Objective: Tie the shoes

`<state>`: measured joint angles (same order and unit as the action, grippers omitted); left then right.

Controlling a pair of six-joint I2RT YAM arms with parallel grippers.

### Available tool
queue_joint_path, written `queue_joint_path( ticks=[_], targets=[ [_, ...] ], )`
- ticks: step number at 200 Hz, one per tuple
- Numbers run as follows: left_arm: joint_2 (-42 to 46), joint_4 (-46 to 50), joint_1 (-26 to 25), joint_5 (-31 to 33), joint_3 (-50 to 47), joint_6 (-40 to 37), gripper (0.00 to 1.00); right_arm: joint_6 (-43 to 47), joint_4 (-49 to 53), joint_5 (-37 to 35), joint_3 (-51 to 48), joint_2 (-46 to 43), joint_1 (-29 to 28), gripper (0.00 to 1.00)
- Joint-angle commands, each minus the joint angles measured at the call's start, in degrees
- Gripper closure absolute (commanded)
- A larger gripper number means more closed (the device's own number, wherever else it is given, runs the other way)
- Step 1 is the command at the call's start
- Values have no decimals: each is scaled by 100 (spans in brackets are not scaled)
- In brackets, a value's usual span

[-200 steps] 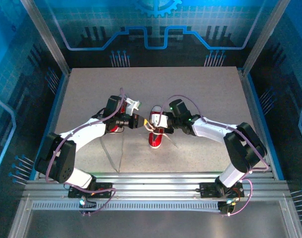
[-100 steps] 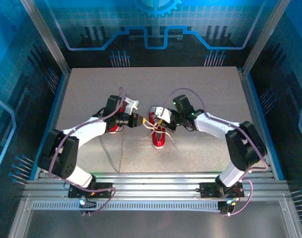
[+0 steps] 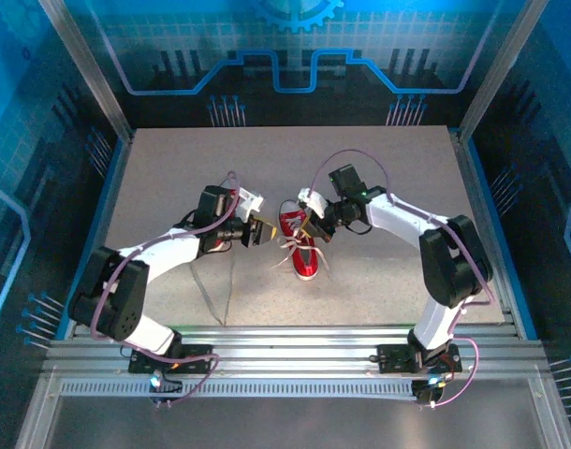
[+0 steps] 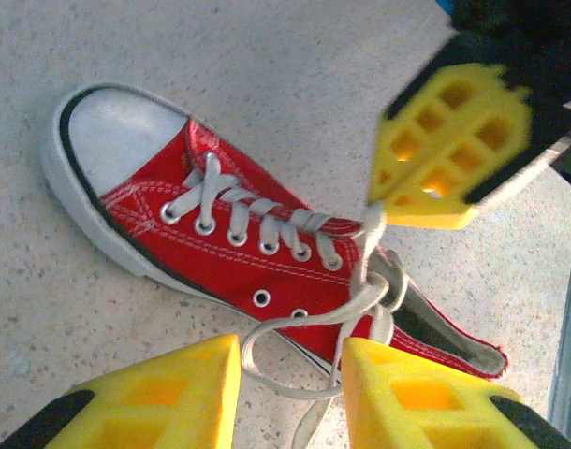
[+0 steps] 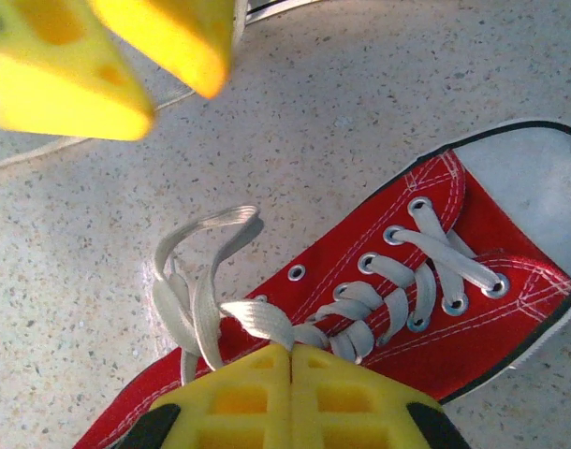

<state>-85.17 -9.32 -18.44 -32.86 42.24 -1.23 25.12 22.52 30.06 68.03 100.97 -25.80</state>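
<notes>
At mid-table between both arms, with the red shoe (image 3: 302,253) lying there and the right gripper (image 5: 290,360) pinching one lace (image 5: 257,318), close the spread left gripper (image 4: 290,379) on the loop (image 4: 267,325) between its fingers, then pull outward evenly.

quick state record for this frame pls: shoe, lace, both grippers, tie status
shoe: red canvas sneaker with white toe cap, on the speckled grey table between the two grippers
lace: white lace threaded through the eyelets, free ends loose, one loop lying beside the shoe
right gripper: shut on the white lace near the top eyelets
left gripper: open, a lace strand passing between its fingers, not pinched
tie status: no finished bow visible
</notes>
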Motion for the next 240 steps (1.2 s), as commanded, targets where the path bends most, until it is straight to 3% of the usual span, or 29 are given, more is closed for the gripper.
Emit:
queue_joint_path(
  ticks=[1,30,63,97,201,240],
  targets=[
    [499,-375,-177,-209,-137,-1220,66,-174,544,500,269,163,114,100],
    [648,166,-1092,653,-52,-3261,65,-268,639,618,373,264,184,100],
    [291,-218,-1735,1475,-24,-4009,69,-535,582,703,412,335,219,100],
    [-123,-311,-2038,2103,131,-4615,70,-686,638,764,486,463,234,100],
    [-944,45,-2305,2906,582,-5117,69,-676,749,810,580,556,252,100],
    [-959,251,-2312,3037,588,-5076,87,-711,762,790,551,539,252,100]
  ],
)
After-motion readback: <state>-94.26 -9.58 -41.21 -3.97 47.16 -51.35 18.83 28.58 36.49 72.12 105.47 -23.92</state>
